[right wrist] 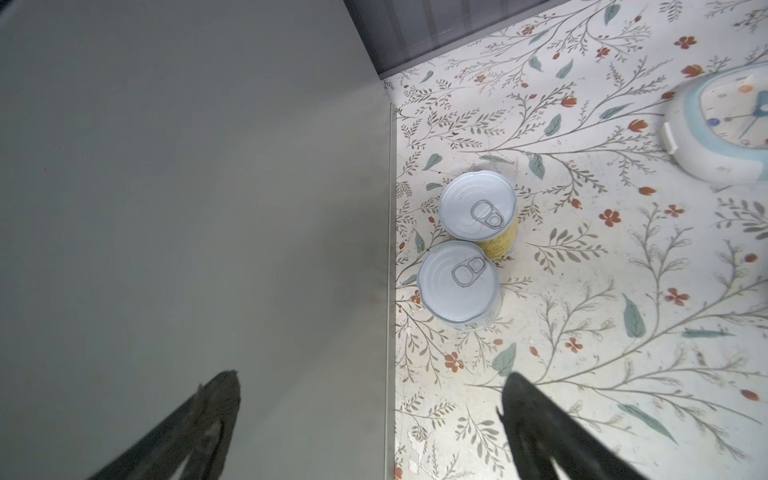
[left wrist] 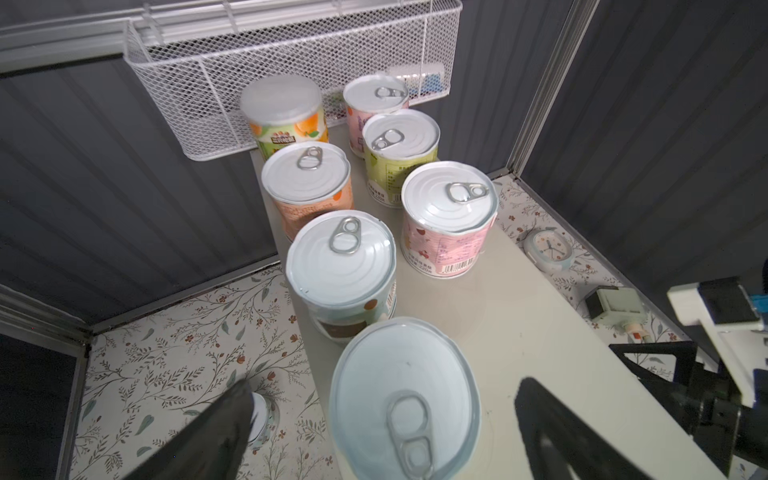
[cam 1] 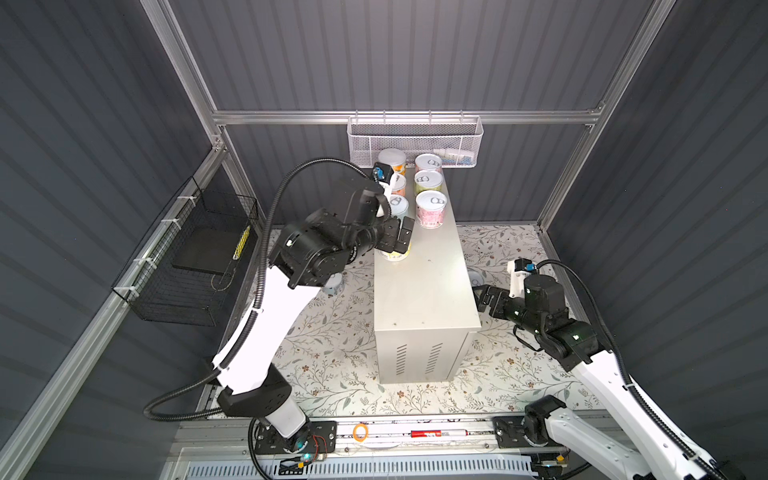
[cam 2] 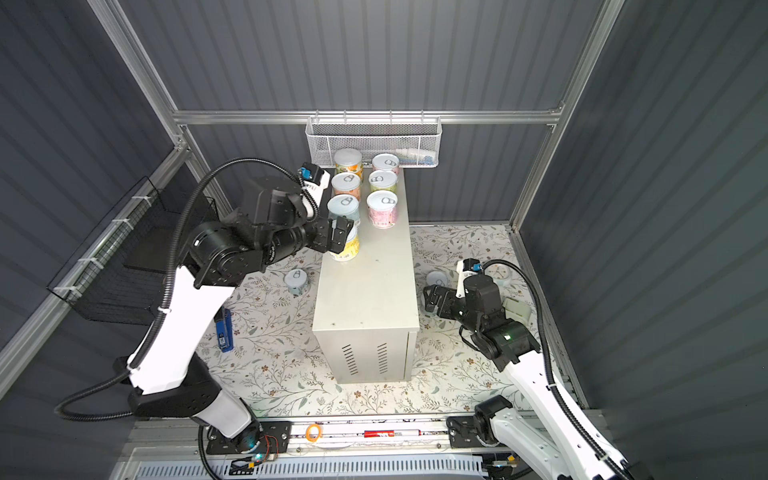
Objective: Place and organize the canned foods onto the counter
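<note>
My left gripper [left wrist: 384, 388] is spread wide around the yellow can [cam 2: 348, 249], with a gap showing at each finger. The can stands free at the near end of the left row, close to the left edge of the tabletop [cam 1: 419, 291]. That is my main worry. If I back out crooked, a finger could clip the can and tip it off that edge onto the floor mat [cam 2: 270, 365]. It could also shove it into the light blue can [left wrist: 340, 257] just beyond and upset the row. Seven cans stand up there, in two rows at the far end.

My right gripper [right wrist: 370, 378] is wide too and holds nothing, low beside the box's right wall. Near it the two floor cans [right wrist: 458, 284] touch each other and stand just beside that wall. A finger going between them or against the wall could knock one over and send it rolling. Another loose can [cam 2: 297, 281] stands on the mat to the left, close under my left arm, so a low retreat could hit it.

The white mesh basket [left wrist: 291, 62] on the far wall holds a small white-and-blue item at its right end, which I cannot identify. The black wire basket [cam 1: 187, 266] on the left wall holds a dark flat piece and a thin yellow striped thing. Neither holds a can.
</note>
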